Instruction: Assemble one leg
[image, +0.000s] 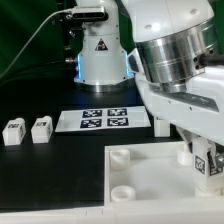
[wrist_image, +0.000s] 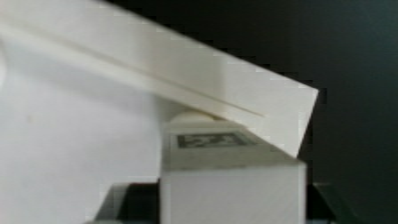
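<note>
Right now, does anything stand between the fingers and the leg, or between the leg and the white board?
Nothing visible. The leg sits between the fingers, by the edge of the large white board. Two spare legs lie off at the exterior view's left.

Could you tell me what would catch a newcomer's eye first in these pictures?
The big arm fills the exterior view's right, its gripper holding a tagged leg at a corner of the large white board. Two more legs lie at that view's left, beside the marker board.
</note>
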